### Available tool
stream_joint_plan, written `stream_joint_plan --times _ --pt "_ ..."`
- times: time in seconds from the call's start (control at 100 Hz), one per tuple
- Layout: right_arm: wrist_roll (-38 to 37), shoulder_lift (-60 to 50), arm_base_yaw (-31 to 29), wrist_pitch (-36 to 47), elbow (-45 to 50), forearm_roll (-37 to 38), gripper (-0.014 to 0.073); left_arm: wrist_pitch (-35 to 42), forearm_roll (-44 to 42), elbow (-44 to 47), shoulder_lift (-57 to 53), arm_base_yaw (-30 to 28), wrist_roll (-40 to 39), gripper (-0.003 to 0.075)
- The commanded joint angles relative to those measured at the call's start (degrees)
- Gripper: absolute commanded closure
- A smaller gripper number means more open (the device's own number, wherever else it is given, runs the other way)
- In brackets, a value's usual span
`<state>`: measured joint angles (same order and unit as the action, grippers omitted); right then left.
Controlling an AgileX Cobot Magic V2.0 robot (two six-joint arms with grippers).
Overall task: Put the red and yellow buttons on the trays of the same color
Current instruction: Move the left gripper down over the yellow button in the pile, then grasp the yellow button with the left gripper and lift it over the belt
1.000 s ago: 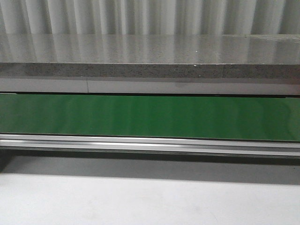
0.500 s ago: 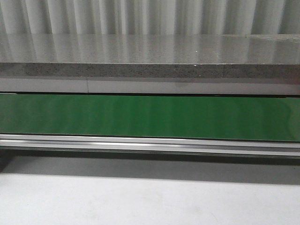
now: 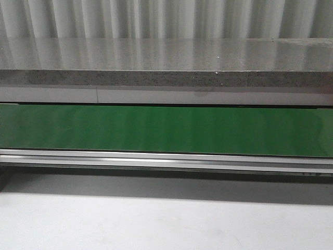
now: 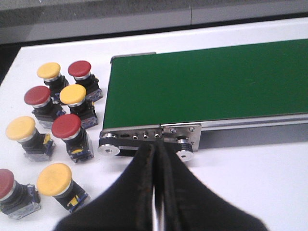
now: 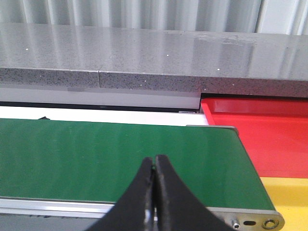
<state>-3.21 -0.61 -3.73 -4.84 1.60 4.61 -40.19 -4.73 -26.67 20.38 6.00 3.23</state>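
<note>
Grippers both clenched, empty: left gripper [image 4: 155, 192] hovers over the white table [image 4: 250, 183] at the green conveyor belt's [image 4: 202, 82] end, beside eight red and yellow buttons [image 4: 66, 126]; right gripper [image 5: 154, 192] hovers near red tray [image 5: 260, 139] and yellow tray [image 5: 288, 197].

White table [image 4: 250, 178], buttons [image 4: 66, 126], conveyor [image 4: 207, 82]

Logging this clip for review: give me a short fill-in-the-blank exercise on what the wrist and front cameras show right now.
1. The conveyor belt is ____ in color.
2. Both the left gripper and the right gripper are ____.
3. Beyond the yellow tray lies the ____ tray.
4. No buttons lie on the ____.

Missing: green; shut; red; belt
</note>
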Motion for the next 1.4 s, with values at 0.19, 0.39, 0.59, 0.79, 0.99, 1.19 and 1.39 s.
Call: stream_joint_plan --times 0.19,0.39,0.59,0.79,0.99,1.19,1.39 --pt "0.1 -0.8 -0.4 4.2 -1.1 0.8 0.0659 2.0 0.0 -6.9 15.7 -0.1 -8.2 0.0673" --pt "0.1 -0.8 -0.4 4.2 -1.1 0.8 0.0659 1.9 -0.3 -12.3 24.9 -0.1 -10.7 0.0216" --pt "0.1 -0.8 -0.4 4.2 -1.1 0.8 0.0659 -0.9 -1.1 -17.7 32.7 -3.1 -12.9 0.0156" --pt "0.1 -0.8 -0.4 4.2 -1.1 0.8 0.0659 -8.5 0.7 -22.5 39.8 -13.5 -12.5 0.0156" --pt "0.1 -0.8 -0.4 4.2 -1.1 0.8 0.0659 -13.1 1.5 -23.2 44.4 -22.4 -11.6 0.0156" --pt "0.1 -0.8 -0.4 4.2 -1.1 0.8 0.0659 -13.9 3.8 -23.2 48.2 -28.1 -10.5 0.0156" --pt "0.1 -0.8 -0.4 4.2 -1.1 0.8 0.0659 -13.8 4.7 -23.3 52.4 -28.7 -10.5 0.0156"
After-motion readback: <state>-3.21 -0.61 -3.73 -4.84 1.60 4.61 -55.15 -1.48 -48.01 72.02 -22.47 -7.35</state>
